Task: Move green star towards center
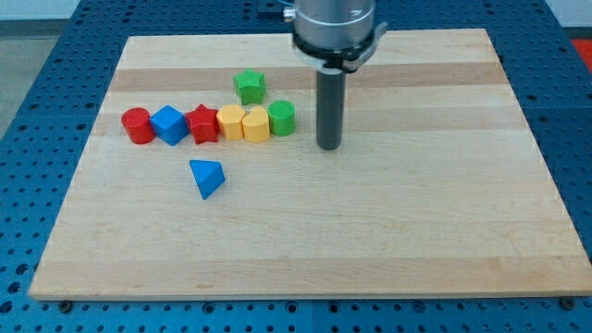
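Wooden tabletop is lying on a blue perforated base. No pincer is fitted here, so nothing is being held; my tip is resting near the middle of the board. The green star is sitting towards the view's top-left of my tip, well apart from it. Just below the star a row is running: red cylinder, blue cube, red star, two yellow blocks, green cylinder. A blue triangle is lying alone. No containers are showing. I judge my tip must go round behind the star first.
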You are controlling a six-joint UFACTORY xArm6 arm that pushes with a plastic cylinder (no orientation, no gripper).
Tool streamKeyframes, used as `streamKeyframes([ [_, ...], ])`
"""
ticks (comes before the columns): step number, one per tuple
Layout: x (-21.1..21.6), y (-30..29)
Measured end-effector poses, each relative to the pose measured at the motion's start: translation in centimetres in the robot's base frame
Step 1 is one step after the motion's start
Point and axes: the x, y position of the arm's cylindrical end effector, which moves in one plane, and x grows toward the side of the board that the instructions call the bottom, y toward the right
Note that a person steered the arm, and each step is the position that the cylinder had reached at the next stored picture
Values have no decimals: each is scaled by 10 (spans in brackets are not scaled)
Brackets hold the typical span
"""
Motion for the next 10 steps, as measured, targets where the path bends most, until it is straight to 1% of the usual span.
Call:
streamKeyframes([
  [1, -29, 7],
  [2, -58, -4],
  [3, -77, -27],
  [4, -78, -57],
  [6, -78, -92],
  [8, -78, -92],
  [10, -66, -92],
])
